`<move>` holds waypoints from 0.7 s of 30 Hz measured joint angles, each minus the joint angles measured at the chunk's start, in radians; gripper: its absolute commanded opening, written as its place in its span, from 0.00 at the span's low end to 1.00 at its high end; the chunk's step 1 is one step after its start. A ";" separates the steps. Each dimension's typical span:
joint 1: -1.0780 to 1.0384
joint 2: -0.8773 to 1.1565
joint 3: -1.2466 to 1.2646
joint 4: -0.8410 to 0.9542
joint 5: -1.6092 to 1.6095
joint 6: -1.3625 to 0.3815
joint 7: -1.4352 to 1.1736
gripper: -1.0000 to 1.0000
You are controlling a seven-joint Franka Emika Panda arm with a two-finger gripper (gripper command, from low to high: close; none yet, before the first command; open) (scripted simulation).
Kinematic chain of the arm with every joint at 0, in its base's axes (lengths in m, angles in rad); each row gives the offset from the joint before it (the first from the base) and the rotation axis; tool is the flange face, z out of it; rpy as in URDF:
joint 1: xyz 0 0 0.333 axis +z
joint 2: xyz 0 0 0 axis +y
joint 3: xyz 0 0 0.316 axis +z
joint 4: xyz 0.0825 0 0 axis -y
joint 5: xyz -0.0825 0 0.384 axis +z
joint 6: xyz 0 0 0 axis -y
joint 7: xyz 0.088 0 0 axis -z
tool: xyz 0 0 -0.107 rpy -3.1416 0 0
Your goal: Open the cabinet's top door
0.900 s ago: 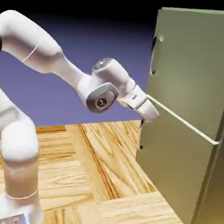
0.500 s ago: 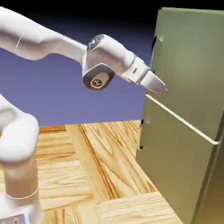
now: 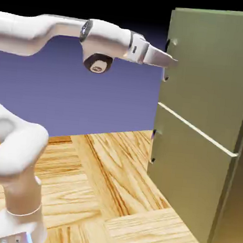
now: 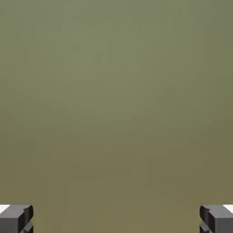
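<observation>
The olive-green cabinet (image 3: 208,122) stands on the wooden worktop (image 3: 100,195) at the exterior view's right, both doors shut flat. The white arm (image 3: 43,28) stretches level toward the top door (image 3: 213,70), and the hand (image 3: 171,60) sits in front of the door's plain panel, not yet at the small dark handle (image 3: 166,62) on its far left edge. In the hand view, the fingertips (image 4: 16,218) stand wide apart, holding nothing, with plain olive panel filling everything between them.

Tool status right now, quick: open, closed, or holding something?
Tool: open, jaws spread wide, holding nothing; only the top door fills the view between them.
</observation>
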 measured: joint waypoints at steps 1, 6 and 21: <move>-0.018 -0.009 0.021 0.012 0.043 0.001 -0.025 0.50; -0.105 -0.055 0.129 0.070 0.261 0.006 -0.153 0.50; -0.369 -0.192 0.450 0.244 0.913 0.022 -0.535 0.50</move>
